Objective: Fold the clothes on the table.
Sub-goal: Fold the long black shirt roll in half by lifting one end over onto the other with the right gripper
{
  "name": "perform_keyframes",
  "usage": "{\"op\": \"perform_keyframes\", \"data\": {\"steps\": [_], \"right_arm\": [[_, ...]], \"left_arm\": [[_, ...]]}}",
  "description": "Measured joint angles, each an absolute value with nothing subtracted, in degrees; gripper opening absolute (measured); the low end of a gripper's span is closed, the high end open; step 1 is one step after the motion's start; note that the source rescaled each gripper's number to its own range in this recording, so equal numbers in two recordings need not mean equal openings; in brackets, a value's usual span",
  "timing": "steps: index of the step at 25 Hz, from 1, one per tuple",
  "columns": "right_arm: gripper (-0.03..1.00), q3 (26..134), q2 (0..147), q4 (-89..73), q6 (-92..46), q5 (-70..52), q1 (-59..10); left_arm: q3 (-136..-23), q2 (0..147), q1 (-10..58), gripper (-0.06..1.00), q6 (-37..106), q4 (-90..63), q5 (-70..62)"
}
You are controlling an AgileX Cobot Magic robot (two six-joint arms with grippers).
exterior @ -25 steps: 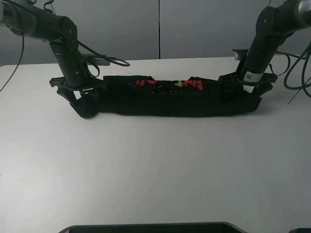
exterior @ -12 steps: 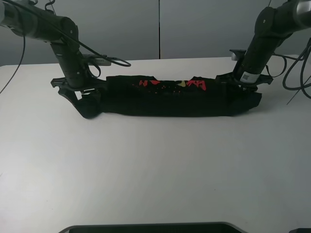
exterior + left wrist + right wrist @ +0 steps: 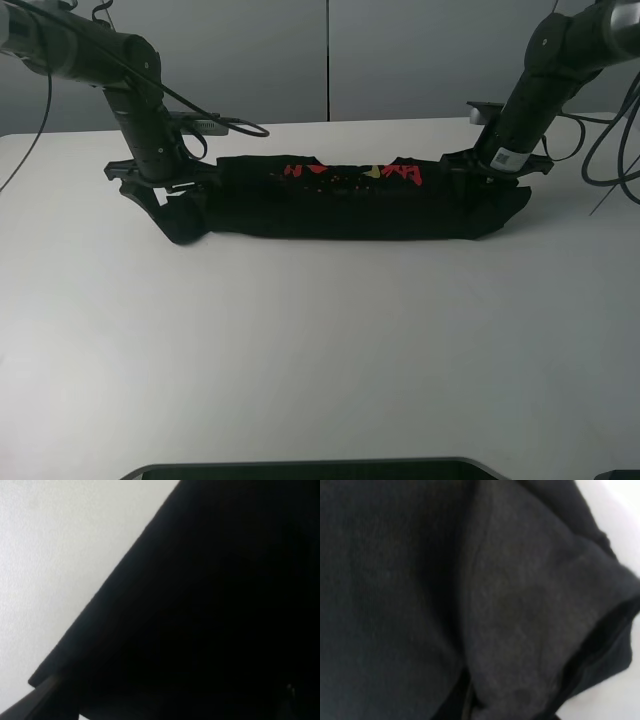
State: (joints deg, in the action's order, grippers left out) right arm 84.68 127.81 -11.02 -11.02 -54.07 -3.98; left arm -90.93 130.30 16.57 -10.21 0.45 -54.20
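Note:
The black T-shirt (image 3: 350, 205) lies on the white table (image 3: 320, 340) as a long narrow band, with red and yellow print (image 3: 350, 172) showing along its far edge. My left gripper (image 3: 165, 190) is low over the bunched left end, jaws spread, and cloth fills the left wrist view (image 3: 210, 605). My right gripper (image 3: 495, 168) stands at the far edge of the right end, jaws nearly closed on the cloth. The right wrist view shows only folded black fabric (image 3: 520, 605) and a sliver of table.
Cables hang from both arms, one looping onto the table behind the shirt (image 3: 235, 127). A grey wall stands behind the table's far edge. A dark rounded object (image 3: 310, 468) sits at the near edge. White tabletop stretches in front of the shirt.
My right gripper has closed on the shirt's right end. The left gripper and the left end have barely moved.

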Motion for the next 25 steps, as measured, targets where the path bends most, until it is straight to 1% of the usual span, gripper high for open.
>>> {"op": "perform_keyframes", "data": {"steps": [4,10,16,19,25], "right_arm": [[0.12,84.81,125.36,-11.42,-11.13,-55.34,-3.98],[0.12,87.9,121.13,-16.4,-12.44,-61.34,-3.98],[0.12,90.59,120.27,-30.08,-17.29,-68.78,-3.98],[0.12,90.58,120.27,-38.44,-20.62,-69.3,-4.81],[0.12,90.58,120.57,-50.08,-24.84,-67.24,-10.13]], "left_arm": [[-90.93,130.3,16.57,0.98,-10.36,0.45,-54.2],[-90.93,130.3,16.57,0.98,-10.36,0.45,-54.2],[-90.93,130.3,16.57,0.98,-10.36,0.45,-54.2],[-90.93,130.3,16.57,0.98,-10.36,0.45,-54.2],[-90.93,130.3,16.57,0.98,-10.36,0.45,-54.34]]}}
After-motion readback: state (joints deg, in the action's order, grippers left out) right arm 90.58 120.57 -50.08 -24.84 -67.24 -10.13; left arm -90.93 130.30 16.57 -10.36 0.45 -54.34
